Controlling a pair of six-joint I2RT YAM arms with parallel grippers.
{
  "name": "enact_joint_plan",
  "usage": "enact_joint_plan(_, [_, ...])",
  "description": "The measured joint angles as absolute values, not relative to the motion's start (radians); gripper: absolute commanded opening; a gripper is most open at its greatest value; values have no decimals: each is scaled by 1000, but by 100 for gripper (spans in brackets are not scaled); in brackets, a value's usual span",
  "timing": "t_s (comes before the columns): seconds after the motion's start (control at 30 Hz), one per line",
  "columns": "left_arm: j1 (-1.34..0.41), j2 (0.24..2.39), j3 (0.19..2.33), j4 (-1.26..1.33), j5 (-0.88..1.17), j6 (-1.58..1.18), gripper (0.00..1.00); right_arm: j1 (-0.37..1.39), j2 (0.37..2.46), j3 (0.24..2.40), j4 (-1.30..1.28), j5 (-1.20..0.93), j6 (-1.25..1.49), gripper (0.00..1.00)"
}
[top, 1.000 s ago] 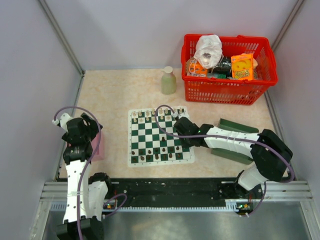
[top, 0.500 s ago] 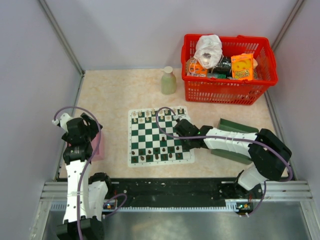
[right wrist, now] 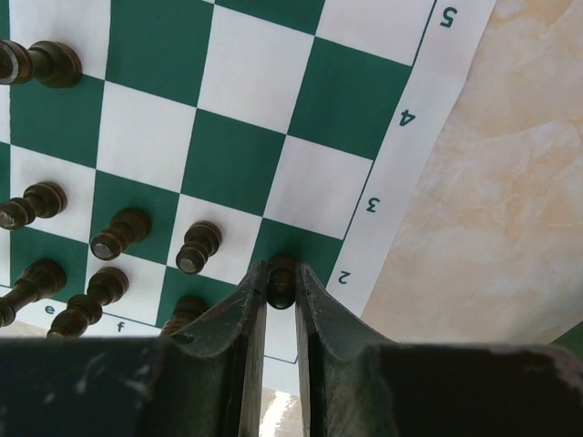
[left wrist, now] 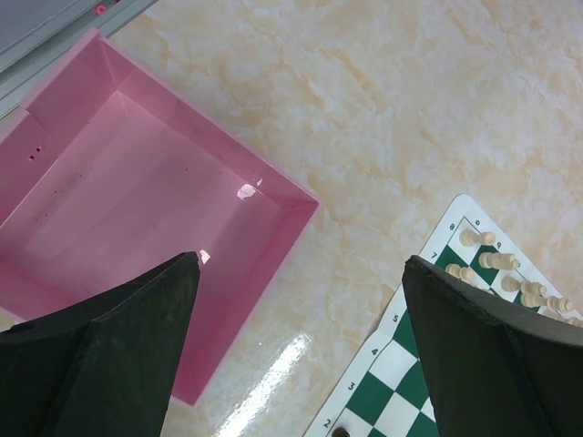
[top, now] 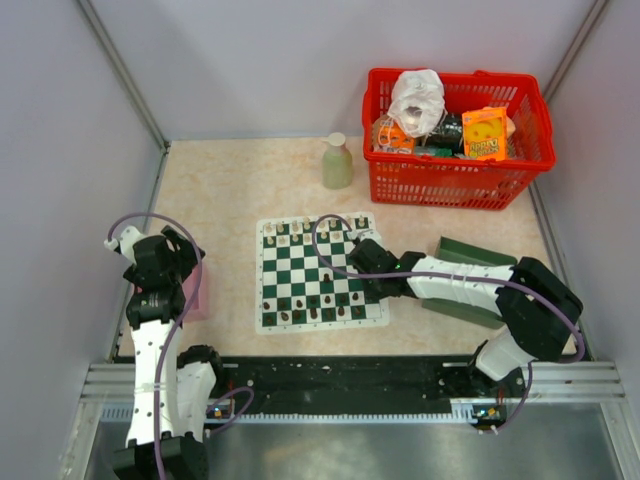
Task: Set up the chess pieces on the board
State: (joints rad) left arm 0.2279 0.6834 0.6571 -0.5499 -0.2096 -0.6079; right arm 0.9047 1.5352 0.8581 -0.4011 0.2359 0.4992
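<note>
Okay, left gripper: jaws wide apart, holding nothing; hangs over the pink tray's corner, well apart from the pawn
pink tray: beside the board's left edge
board: between the arms; cream pieces along the far side
dark pawn: upright on the green edge square, row marked 2; other dark pawns just beside it
right gripper: pinched on that pawn, a finger each side; pawn's long axis vertical, straight between the tips; right arm far nearer; likely next: let go, rise straight up
</note>
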Motion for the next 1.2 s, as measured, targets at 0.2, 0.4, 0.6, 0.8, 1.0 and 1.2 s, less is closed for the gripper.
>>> enact_joint_plan(0.2, [228, 685, 657, -550, -210, -608, 99, 905, 1539, 857, -404, 237, 500, 18])
enact_joint_plan(0.4, [228, 685, 657, -550, -209, -608, 99, 905, 1543, 855, -404, 236, 500, 26])
enact_joint_plan(0.6, [228, 685, 657, -550, -209, -608, 99, 905, 1543, 859, -408, 236, 497, 31])
enact_joint_plan(0.8, [228, 685, 657, -550, -209, -608, 99, 905, 1542, 934, -439, 236, 467, 39])
enact_joint_plan(1.0, [228, 685, 657, -550, -209, -608, 99, 905, 1546, 1067, -435, 213, 428, 45])
enact_joint_plan(1.2, [228, 685, 657, -550, -209, -608, 99, 905, 1654, 1175, -413, 142, 401, 47])
